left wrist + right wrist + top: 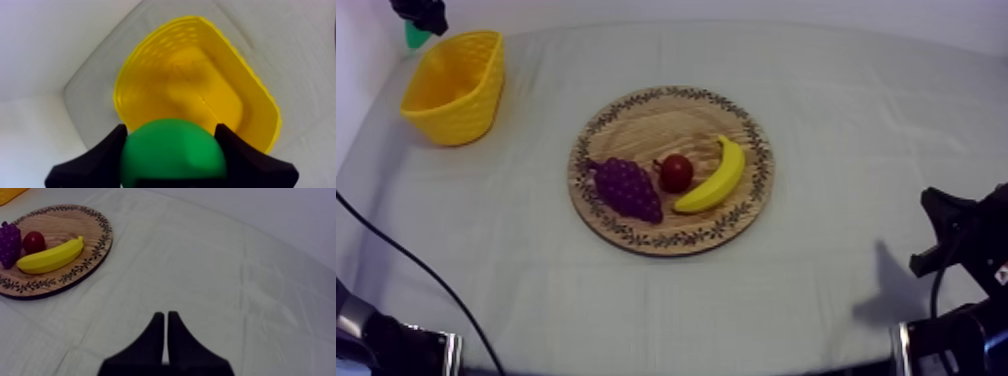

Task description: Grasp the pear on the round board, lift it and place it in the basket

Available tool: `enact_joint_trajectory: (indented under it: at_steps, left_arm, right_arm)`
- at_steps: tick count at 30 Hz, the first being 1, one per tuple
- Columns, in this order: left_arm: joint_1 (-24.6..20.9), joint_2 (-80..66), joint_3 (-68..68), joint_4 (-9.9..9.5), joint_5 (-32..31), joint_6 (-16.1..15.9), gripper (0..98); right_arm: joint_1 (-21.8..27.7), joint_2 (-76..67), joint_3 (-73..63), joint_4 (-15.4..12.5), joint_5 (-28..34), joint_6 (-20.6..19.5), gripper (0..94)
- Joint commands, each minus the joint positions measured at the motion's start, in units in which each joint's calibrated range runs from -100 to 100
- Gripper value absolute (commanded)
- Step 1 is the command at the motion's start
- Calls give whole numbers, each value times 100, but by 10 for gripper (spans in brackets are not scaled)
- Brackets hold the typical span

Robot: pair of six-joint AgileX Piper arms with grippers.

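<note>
**Pear held at the basket's rim**

The left gripper is clamped on the pear, a smooth, rounded green shape pinched between its two black fingers. It is held in the air at the rim of the yellow basket, an oval tub with ribbed, woven-look walls at the table's far left.

The round wooden board, grained and ringed with a dark leafy pattern, lies mid-table, well apart from the basket. On it lie a knobbly purple bunch of grapes, a glossy small red fruit just beside the bunch, and a curved banana.

The right gripper sits low over the creased grey-white cloth. Its fingers are pressed together in a narrow wedge and grip nothing.
</note>
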Motion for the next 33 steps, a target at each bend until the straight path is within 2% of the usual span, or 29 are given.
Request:
enact_joint_trajectory:
  at_steps: [1, 10, 22, 26, 33]
  left_arm:
    - [-36, 179, -98, 48, 3, 6, 477]
    - [-277, 1089, -384, 281, -25, 39, 461]
    - [-318, 1679, -105, 400, -455, 279, 453]
    - [-306, 1694, -71, 404, -441, 387, 521]
    - [-292, 1677, -8, 325, -223, 449, 759]
  right_arm:
    - [2, -4, -5, -1, 2, 2, 4]
    - [2, -4, -5, -1, 2, 3, 4]
    - [2, -4, -5, -1, 2, 3, 4]
    - [2, -4, -5, -1, 2, 3, 4]
    - [2, -4, -5, -1, 2, 3, 4]
